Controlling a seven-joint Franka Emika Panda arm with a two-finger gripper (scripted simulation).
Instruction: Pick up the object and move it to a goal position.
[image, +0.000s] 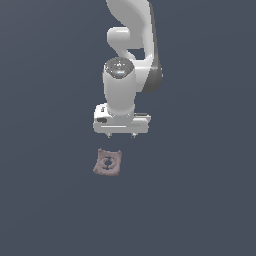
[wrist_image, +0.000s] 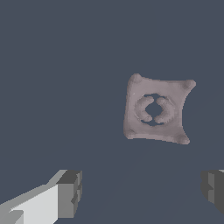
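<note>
A: Hung above the worktop, arm (image: 131, 45) upright, gripper (image: 121, 135) spread wide and empty.

B: Approach step, by the look. Lay flat mid-worktop, object (image: 108, 162), apart from fingers (wrist_image: 70, 194). Needed next: centring over it, then descent.

- White, glossy arm (image: 127, 45) of rounded segments, with dark grey joint seams.
- Gripper (wrist_image: 142, 192): white body, dark grey blocky fingers (wrist_image: 70, 192).
</note>
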